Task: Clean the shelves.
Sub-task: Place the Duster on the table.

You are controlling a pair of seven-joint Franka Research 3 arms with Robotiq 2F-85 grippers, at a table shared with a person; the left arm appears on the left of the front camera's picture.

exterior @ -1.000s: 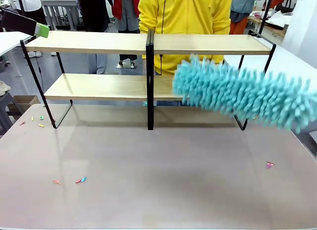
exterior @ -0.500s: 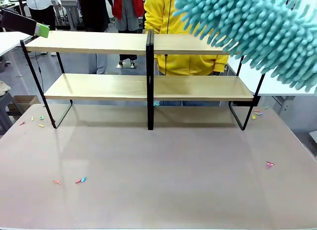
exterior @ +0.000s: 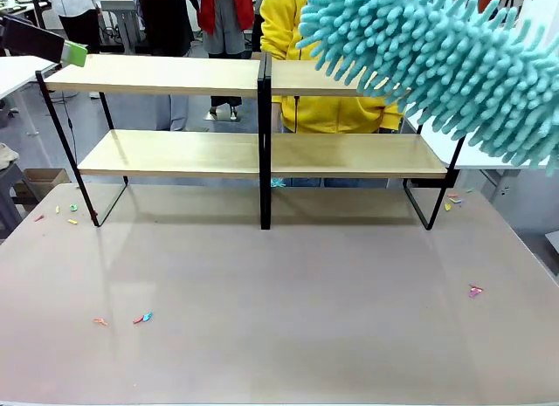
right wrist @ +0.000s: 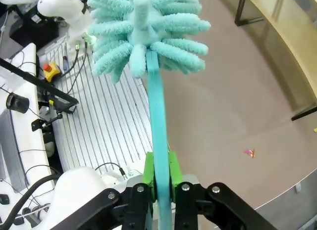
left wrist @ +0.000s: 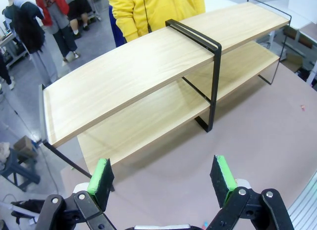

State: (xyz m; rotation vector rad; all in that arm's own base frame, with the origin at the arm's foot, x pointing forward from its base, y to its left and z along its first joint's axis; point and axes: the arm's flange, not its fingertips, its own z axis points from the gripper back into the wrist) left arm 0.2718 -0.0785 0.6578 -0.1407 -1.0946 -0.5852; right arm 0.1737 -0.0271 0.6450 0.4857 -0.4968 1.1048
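Note:
The shelves [exterior: 175, 74] stand at the far side of the table, two light-wood boards on a black frame with a central upright. A fluffy teal duster [exterior: 437, 57] hangs tilted over the right half of the top board, close to the camera. My right gripper [right wrist: 159, 175] is shut on the duster's teal handle [right wrist: 157, 116], with the duster head [right wrist: 143, 27] at the far end. My left gripper [left wrist: 162, 173] is open and holds nothing, high off the left end of the shelves [left wrist: 129, 76]. Its green pad [exterior: 74, 53] shows by the top board's left corner.
A person in a yellow top [exterior: 349, 109] stands behind the shelves. Small coloured scraps [exterior: 142, 319] and another scrap [exterior: 474, 291] lie on the brown table [exterior: 288, 336]. A white table [exterior: 489, 153] adjoins at the right. Other people stand farther back.
The duster rose from in front of the lower board's right half to above the top board, then edged slightly left. The left gripper has stayed put.

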